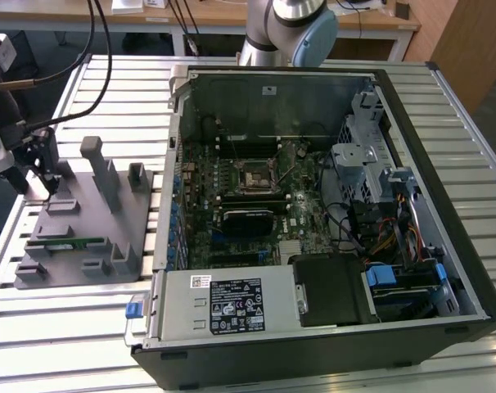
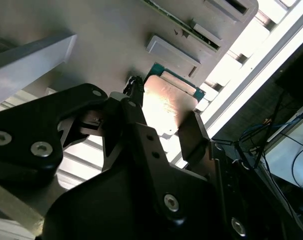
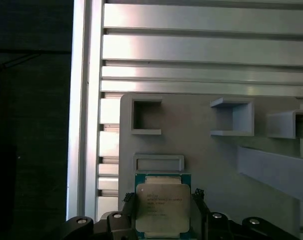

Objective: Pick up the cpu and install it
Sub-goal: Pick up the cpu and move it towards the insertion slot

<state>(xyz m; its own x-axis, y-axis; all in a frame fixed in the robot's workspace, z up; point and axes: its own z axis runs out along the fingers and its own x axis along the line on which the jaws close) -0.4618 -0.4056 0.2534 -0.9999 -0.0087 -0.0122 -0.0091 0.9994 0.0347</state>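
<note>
The cpu (image 3: 162,207) is held above the grey fixture plate (image 3: 216,165) on the surface (image 1: 84,327) — already lifted. The tool (image 3: 162,196) is clamping it. Carrying and seating it in the motherboard socket (image 1: 256,176) are remaining — well apart.

A wooden desk (image 1: 215,16) stands behind the slatted aluminium table (image 1: 109,74).

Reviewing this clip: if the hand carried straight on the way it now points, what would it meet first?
The grey holder plate or the table under it. The hand points down at them, and the chip is held in its fingers, above the plate's edge. How big the gap between them is cannot be told.
</note>
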